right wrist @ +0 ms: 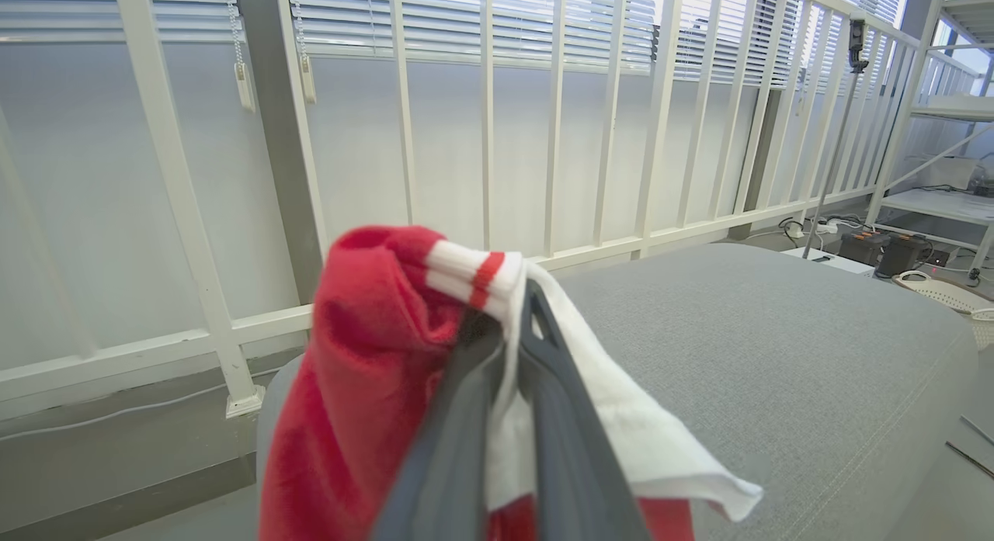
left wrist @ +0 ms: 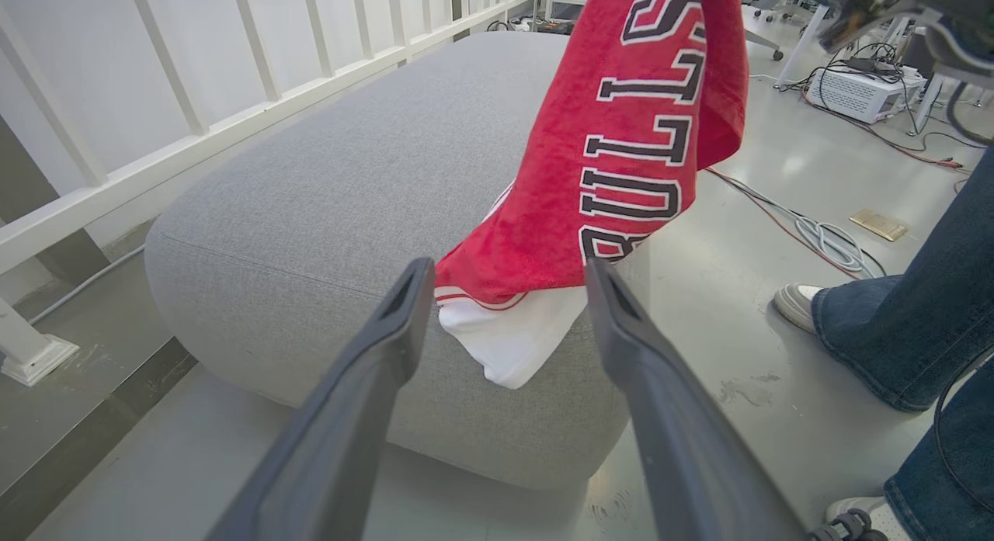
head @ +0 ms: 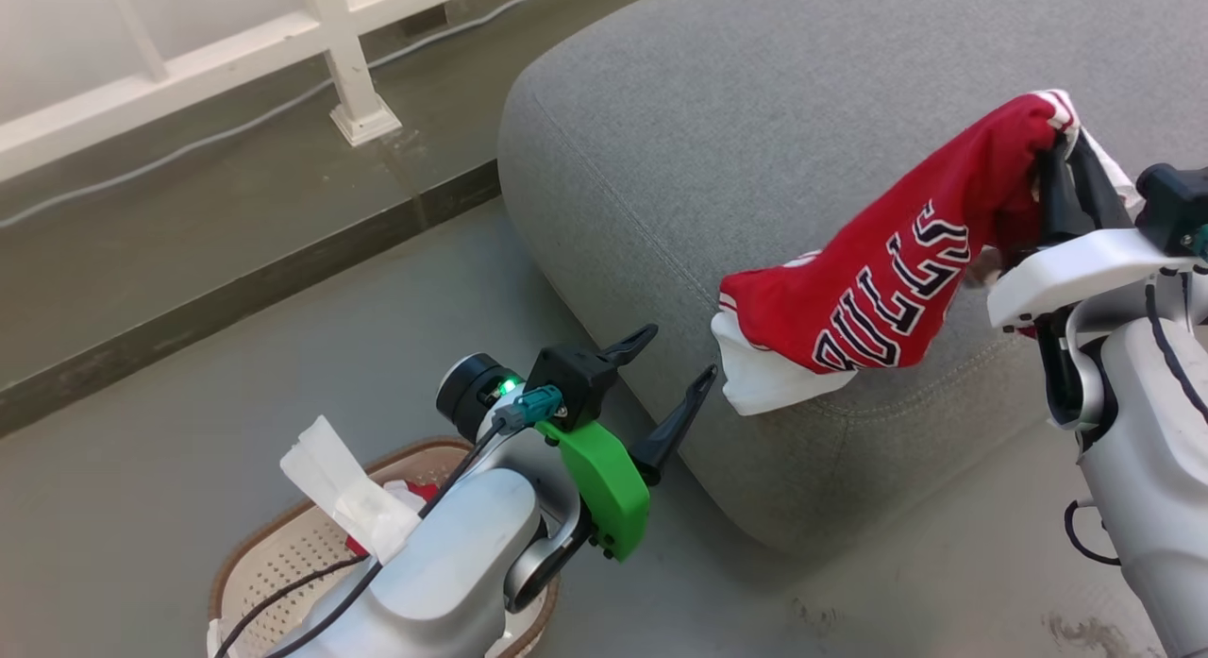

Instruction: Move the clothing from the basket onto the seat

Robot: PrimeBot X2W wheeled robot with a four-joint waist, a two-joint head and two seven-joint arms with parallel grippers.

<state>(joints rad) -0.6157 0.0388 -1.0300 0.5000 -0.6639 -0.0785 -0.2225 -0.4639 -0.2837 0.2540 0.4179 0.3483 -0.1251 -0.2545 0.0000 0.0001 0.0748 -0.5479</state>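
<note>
The right gripper (head: pixel 1055 167) is up over the seat (head: pixel 755 120), fingers pressed together on a bunched end of the jersey (head: pixel 878 290). The jersey hangs down and to the left, its white hem at the seat's near edge (touching or not, can't tell). The left gripper (head: pixel 676 356) hovers just off that edge, fingers spread and holding nothing. The basket (head: pixel 283 554) sits on the floor at near left, with a bit of red cloth (head: pixel 425 493) inside. A person's leg (left wrist: pixel 893 331) stands off to the right.
</note>
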